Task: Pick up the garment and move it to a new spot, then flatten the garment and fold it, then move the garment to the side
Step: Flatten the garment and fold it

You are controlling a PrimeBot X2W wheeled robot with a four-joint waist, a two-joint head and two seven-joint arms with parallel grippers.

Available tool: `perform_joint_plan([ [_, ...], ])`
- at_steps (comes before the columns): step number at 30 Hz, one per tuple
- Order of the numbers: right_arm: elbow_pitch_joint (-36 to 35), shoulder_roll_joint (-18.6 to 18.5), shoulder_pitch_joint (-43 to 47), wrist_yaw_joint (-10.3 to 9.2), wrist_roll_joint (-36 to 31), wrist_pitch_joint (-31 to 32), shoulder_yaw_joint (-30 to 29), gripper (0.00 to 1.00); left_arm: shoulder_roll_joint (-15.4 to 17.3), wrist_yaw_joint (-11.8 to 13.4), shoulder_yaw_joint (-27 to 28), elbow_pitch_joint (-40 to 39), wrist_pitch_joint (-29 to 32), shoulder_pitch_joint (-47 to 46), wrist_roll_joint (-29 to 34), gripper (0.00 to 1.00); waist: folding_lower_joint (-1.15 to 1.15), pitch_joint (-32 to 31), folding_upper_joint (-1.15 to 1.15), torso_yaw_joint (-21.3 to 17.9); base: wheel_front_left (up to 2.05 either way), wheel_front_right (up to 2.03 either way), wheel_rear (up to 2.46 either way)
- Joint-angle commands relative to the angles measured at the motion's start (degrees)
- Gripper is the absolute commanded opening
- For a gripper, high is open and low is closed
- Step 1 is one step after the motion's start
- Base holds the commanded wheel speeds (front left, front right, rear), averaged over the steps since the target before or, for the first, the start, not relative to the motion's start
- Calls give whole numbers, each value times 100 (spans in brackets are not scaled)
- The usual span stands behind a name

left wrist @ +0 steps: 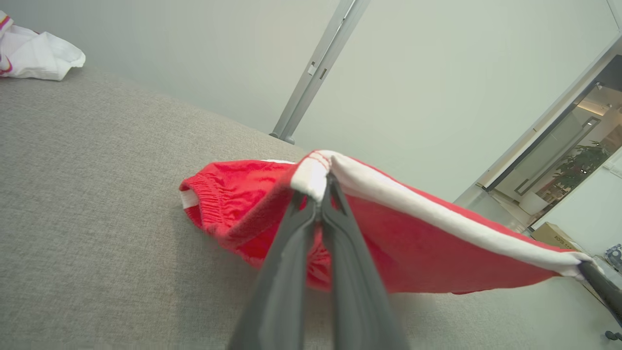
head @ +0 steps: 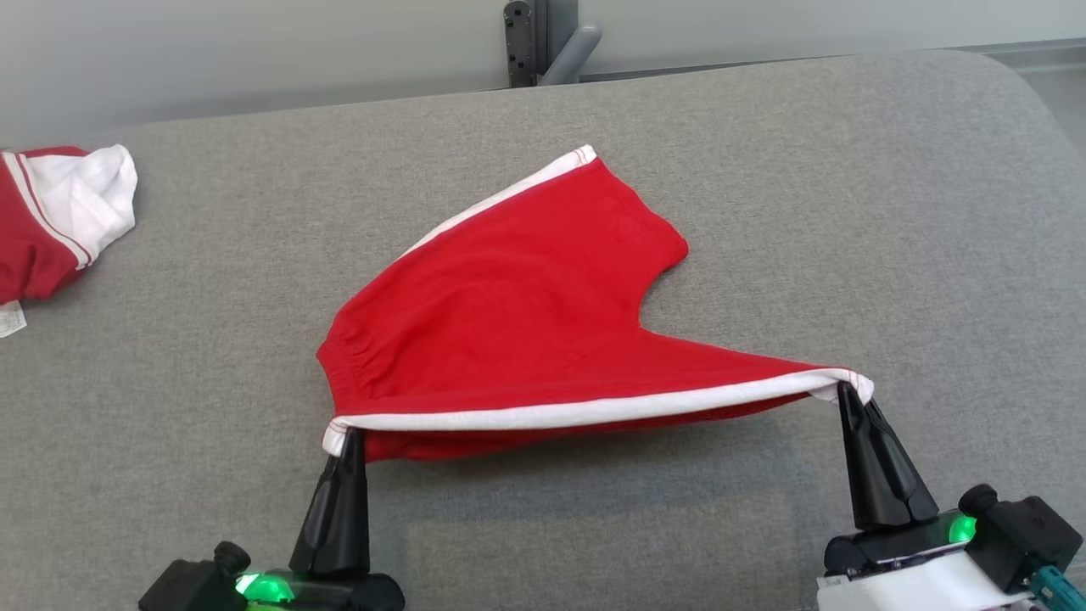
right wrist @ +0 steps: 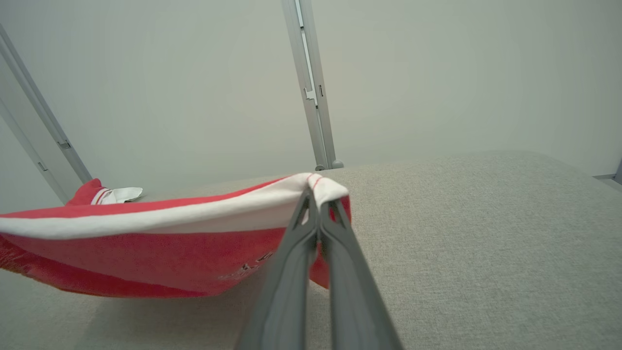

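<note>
Left gripper (head: 350,434): clenched on the near-left corner of the shorts (head: 509,297), at the waistband end of the white trim (head: 594,412).
Right gripper (head: 845,390): clenched on the near-right corner, at the leg-hem end of the same trim.
Trim: stretched straight between the two grippers and raised off the cushion (head: 764,170).
Shorts: red, middle of the grey cushion; near edge lifted, far part lying on the fabric and running to a far corner.
Step in hand (judged): flattening or the first fold, with the near edge ready to carry.
Doing it well: move both grippers level and together, hold the trim taut without tugging the far part along, and lay the edge down before letting go.
Nearby: a second garment (head: 51,212), red and white, at the far-left edge, well apart.
Beyond: metal post (head: 543,38) behind the cushion.
Obstruction: none near the shorts.
</note>
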Motion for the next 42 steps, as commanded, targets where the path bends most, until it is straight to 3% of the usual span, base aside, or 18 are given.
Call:
perform_joint_plan([
  [1, 107, 0, -146, -10, -57, -20, -58, 0, 12, -10, -43, 90, -2, -155, -38, 0, 1, 26, 18, 69, 0, 0, 0],
  [6, 619, -49, -613, -10, -94, -9, -303, 0, -9, -10, -267, 590, -1, -643, -40, 0, 1, 150, 18, 317, 0, 0, 0],
  [14, 1559, -516, -1841, -10, 78, 412, -356, 0, -61, -9, -572, 1923, -2, -1874, 21, 0, 1, 509, 18, 788, 0, 0, 0],
  [25, 3165, -1272, -4018, -10, 365, 1059, 462, 0, -65, 712, -1223, 3391, -1, -3608, -814, 0, 1, 947, 18, 1237, 0, 0, 0],
  [42, 5675, -1274, -6178, -10, 915, 1227, 1281, 0, -62, 1146, -1728, 4225, -2, -4674, -1761, 0, 1, 1333, 18, 1490, 0, 0, 0],
])
